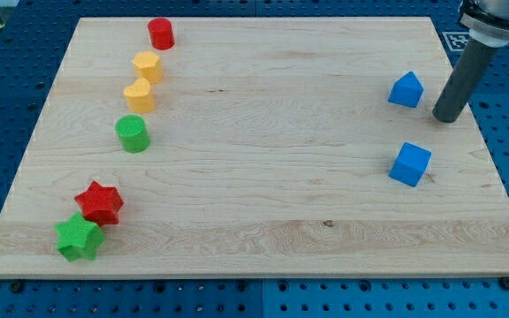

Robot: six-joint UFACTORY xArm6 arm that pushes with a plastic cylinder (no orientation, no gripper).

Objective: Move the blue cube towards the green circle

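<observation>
The arm has no gripper; its tip (447, 118) stands just right of the upper blue block (406, 89). The blue cube (410, 164) needs a leftward push, from its right side, toward the green cylinder (132, 133).

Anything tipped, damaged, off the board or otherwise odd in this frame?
Nothing stands out. All eight blocks sit flat on the wooden board, none at its edge. My tip rests on the board right of the upper blue block, apart from it; the blue cube lies below.
</observation>
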